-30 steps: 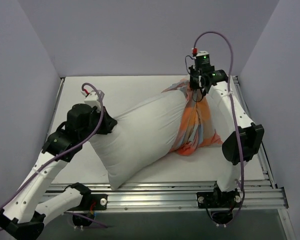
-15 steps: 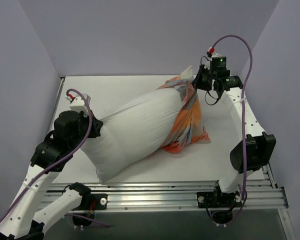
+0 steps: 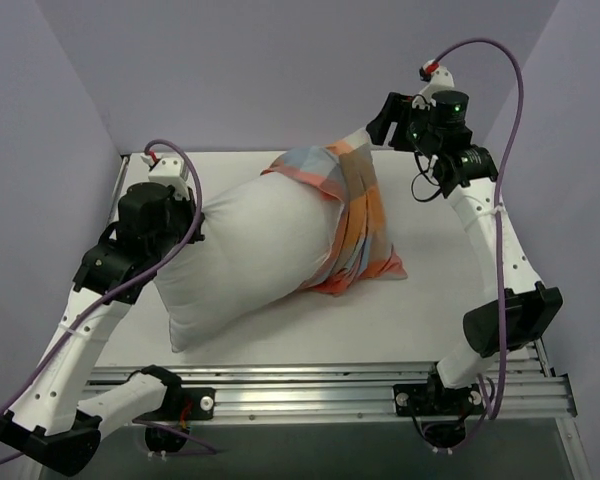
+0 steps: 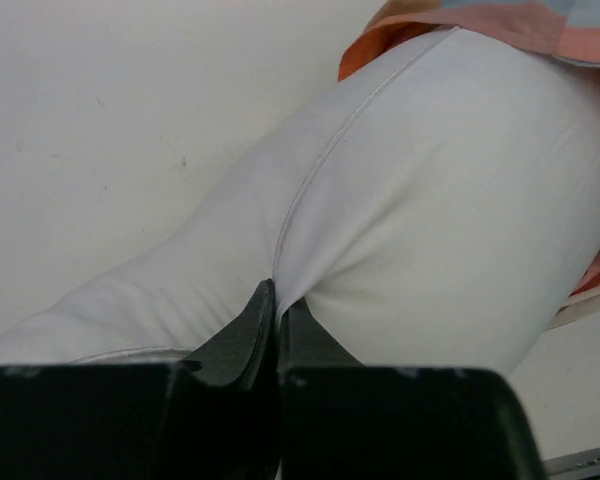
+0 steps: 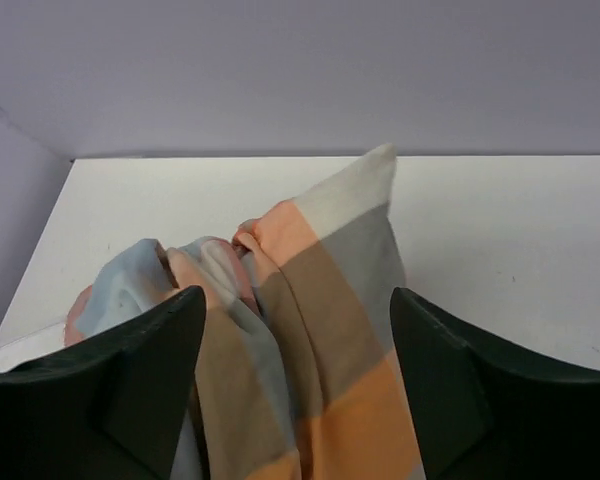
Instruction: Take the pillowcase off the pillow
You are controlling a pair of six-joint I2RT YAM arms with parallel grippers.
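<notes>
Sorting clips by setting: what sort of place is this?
Probably a robotics test cell: bare lilac walls around a white table, an aluminium mounting rail at its near edge, a pillow as workpiece.

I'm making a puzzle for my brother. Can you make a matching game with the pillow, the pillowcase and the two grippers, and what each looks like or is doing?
Things:
1. pillow
2. pillowcase
3. left gripper
4. right gripper

Looks or states:
A. open, fingers wide apart
B. plain white
C. pinched shut on the pillow
D. orange, light blue and grey-brown checks

Pairs: 1-B, 2-D, 3-C, 4-A
</notes>
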